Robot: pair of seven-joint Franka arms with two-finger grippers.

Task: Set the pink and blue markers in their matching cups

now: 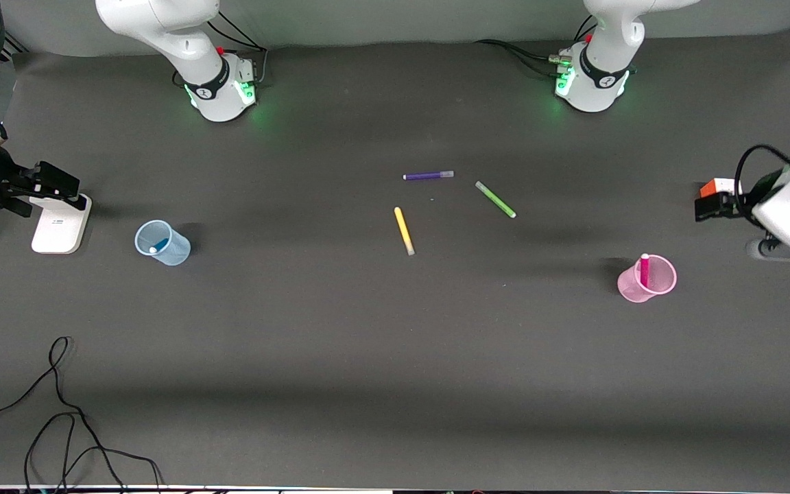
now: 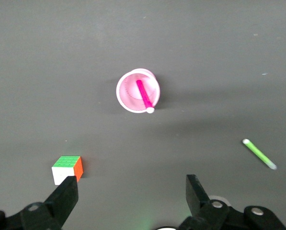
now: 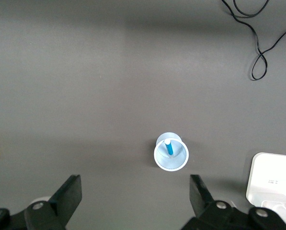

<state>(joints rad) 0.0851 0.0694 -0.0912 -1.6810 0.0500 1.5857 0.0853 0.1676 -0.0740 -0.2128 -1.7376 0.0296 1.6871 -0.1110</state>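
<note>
Dark table (image 1: 367,329) holds both filled cups, so either open, empty tool, left (image 2: 128,191) or right (image 3: 133,194), could only tip the pink cup (image 1: 647,280) or blue cup (image 1: 162,243) by bumping it.

Pink marker (image 2: 145,95) leans inside pink cup (image 2: 138,90); colour cube (image 2: 67,169) and green pen (image 2: 259,154) lie apart; left gripper (image 2: 131,195) fingers spread wide, holding nothing.

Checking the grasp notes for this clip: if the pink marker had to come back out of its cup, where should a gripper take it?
By its white-tipped top end, coming straight down from above. The pink marker leans inside the pink cup with only that end clearing the rim, so the sides are walled off. Both the left gripper and the right gripper are open.
</note>
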